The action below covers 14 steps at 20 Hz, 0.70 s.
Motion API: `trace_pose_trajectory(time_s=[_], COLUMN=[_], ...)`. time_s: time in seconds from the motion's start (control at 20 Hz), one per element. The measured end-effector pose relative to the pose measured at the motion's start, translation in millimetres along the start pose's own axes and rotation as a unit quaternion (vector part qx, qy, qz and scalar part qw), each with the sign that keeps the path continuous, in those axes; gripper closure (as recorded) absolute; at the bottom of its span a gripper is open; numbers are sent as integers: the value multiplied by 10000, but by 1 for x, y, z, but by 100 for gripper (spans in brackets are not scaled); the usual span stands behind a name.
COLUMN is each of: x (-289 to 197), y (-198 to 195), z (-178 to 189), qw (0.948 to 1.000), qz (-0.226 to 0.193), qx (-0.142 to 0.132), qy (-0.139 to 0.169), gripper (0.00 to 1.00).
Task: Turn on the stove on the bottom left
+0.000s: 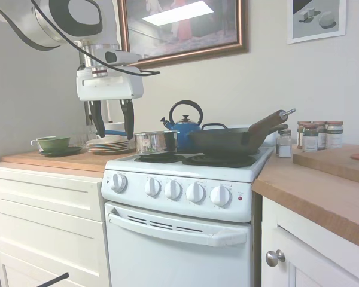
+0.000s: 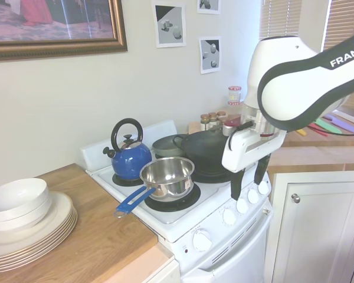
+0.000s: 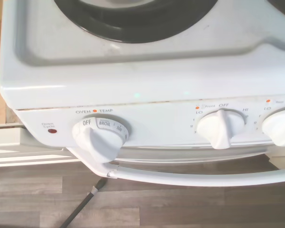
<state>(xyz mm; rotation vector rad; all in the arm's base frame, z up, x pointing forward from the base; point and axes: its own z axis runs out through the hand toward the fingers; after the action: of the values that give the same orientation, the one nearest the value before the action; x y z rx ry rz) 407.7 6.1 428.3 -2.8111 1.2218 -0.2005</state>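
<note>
The white stove stands between wooden counters, with a row of round white knobs across its front panel. My gripper hangs open and empty, fingers pointing down, above and in front of the stove's left end, clear of the panel. From the other side the gripper overlaps the knob row without touching it. In the wrist view I see the oven temperature knob at OFF, a small red light, and a knob labelled Front with its grip under OFF. The front left burner carries a steel saucepan.
A blue kettle and a dark pan occupy the other burners. Stacked plates and a green cup sit on the left counter, spice jars on the right. The oven handle juts out below the knobs.
</note>
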Motion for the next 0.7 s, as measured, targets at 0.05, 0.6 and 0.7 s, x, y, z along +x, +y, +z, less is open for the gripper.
trace_pose_trajectory(time_s=[0.05, 0.6, 0.7], x=[0, 9, 12], y=[0, 0, 0], z=[0, 26, 34], qw=[10000, 9998, 9997], qz=[-2, 42, 70], qx=[-2, -136, -167], qy=[-3, -112, -139], gripper=[0, 0, 0])
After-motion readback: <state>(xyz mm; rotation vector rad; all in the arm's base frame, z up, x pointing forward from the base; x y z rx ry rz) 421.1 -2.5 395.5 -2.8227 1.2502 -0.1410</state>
